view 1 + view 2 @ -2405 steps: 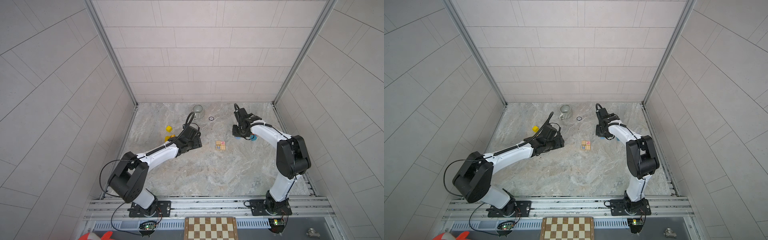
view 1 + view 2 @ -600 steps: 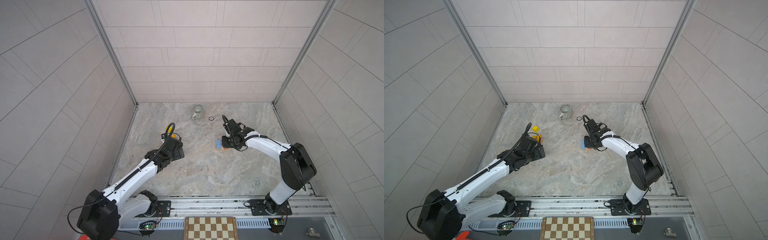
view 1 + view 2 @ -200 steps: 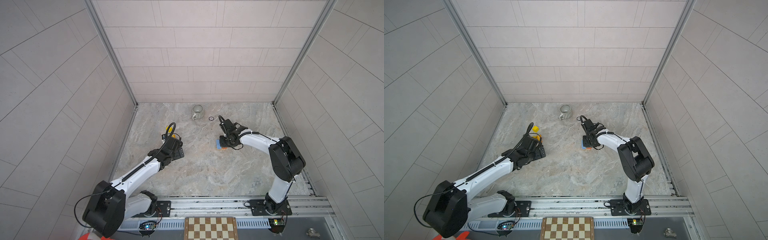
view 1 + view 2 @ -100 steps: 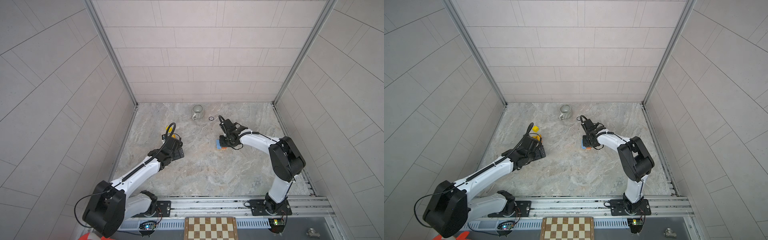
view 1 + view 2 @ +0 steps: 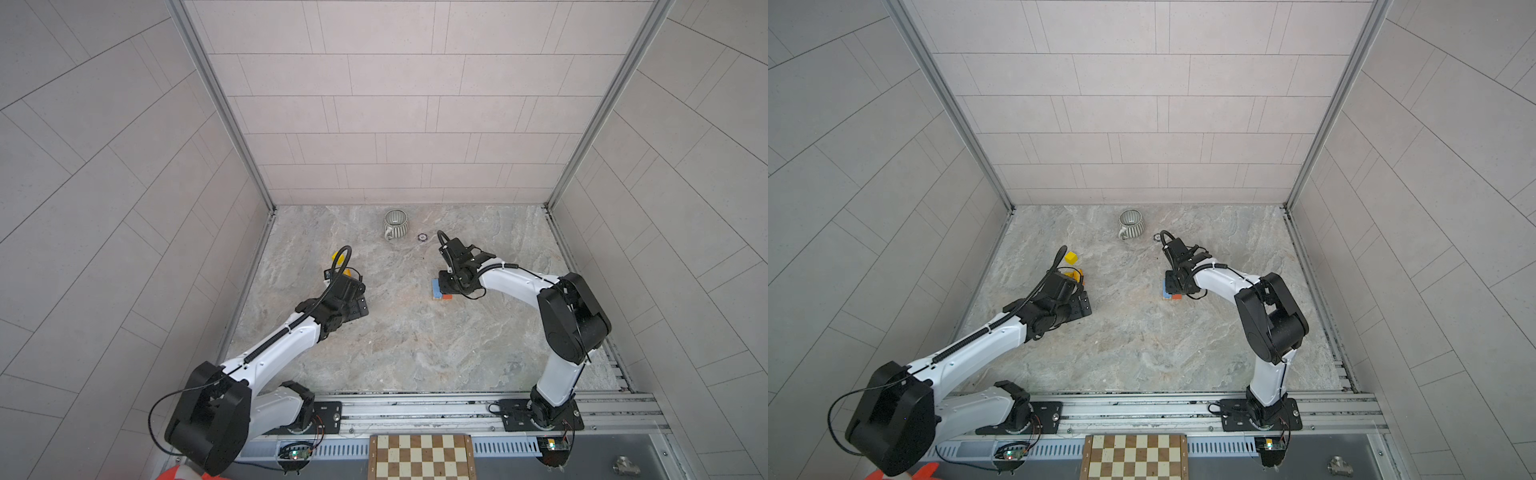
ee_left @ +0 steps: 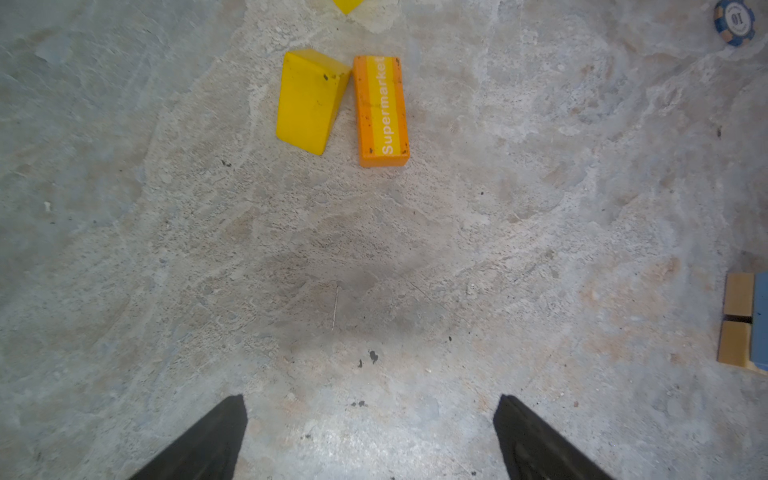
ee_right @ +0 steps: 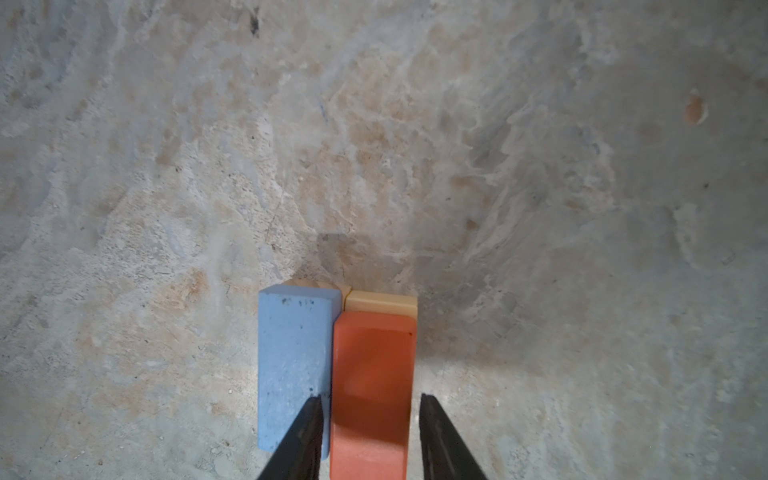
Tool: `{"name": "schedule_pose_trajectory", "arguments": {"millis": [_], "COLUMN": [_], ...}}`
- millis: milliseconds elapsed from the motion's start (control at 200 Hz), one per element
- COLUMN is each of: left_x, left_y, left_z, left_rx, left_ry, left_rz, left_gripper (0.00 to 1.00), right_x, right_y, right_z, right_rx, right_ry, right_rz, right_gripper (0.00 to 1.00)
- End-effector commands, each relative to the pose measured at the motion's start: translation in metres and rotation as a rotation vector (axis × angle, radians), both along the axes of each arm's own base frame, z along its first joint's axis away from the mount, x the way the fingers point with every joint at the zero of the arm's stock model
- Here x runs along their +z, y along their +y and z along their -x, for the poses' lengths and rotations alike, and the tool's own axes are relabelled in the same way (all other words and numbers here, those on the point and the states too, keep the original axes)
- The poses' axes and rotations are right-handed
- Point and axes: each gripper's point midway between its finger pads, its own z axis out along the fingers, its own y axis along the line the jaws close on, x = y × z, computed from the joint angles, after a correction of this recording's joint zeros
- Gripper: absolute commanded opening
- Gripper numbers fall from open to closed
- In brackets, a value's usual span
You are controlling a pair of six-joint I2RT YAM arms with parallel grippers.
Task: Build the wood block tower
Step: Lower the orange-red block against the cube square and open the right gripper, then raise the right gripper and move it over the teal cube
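Observation:
The wood block tower stands mid-floor: a blue block and an orange-red block lie side by side on natural-wood cubes. Both top views show it. My right gripper straddles the orange-red block, open, with a gap beside one finger. My left gripper hangs wide open over bare floor. Ahead of it lie a yellow block and an orange "Supermarket" block. A yellow cube sits farther back.
A grey ribbed cup stands near the back wall, with a blue poker chip beside it. A chessboard lies outside the front rail. Tiled walls close in the left, right and back sides.
The right gripper's jaws have spread apart around the orange-red block on the stack. Both arms have stayed almost where they were.

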Motion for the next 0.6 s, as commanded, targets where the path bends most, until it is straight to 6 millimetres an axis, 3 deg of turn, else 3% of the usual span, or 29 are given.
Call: {"name": "schedule_pose_trajectory", "arguments": {"millis": [0, 315, 480, 590], "left_x": [0.009, 0.013, 0.014, 0.017], "left_y": [0.0, -0.013, -0.019, -0.024], "left_z": [-0.001, -0.006, -0.012, -0.017], "left_rx": [-0.005, -0.044, -0.053, -0.062], "left_ry": [-0.01, 0.009, 0.017, 0.018], "left_rz": [0.01, 0.043, 0.055, 0.069], "left_gripper": [1.0, 1.0, 0.99, 0.99], "right_x": [0.011, 0.045, 0.061, 0.069], "right_y": [-0.002, -0.016, -0.044, -0.072], "right_z": [-0.002, -0.005, -0.005, -0.004], "right_rx": [-0.017, -0.034, -0.071, -0.117], "right_ry": [-0.018, -0.073, -0.095, -0.107], "right_rz": [-0.006, -0.036, -0.057, -0.056], "right_gripper": [0.41, 0.39, 0.38, 0.45]}}
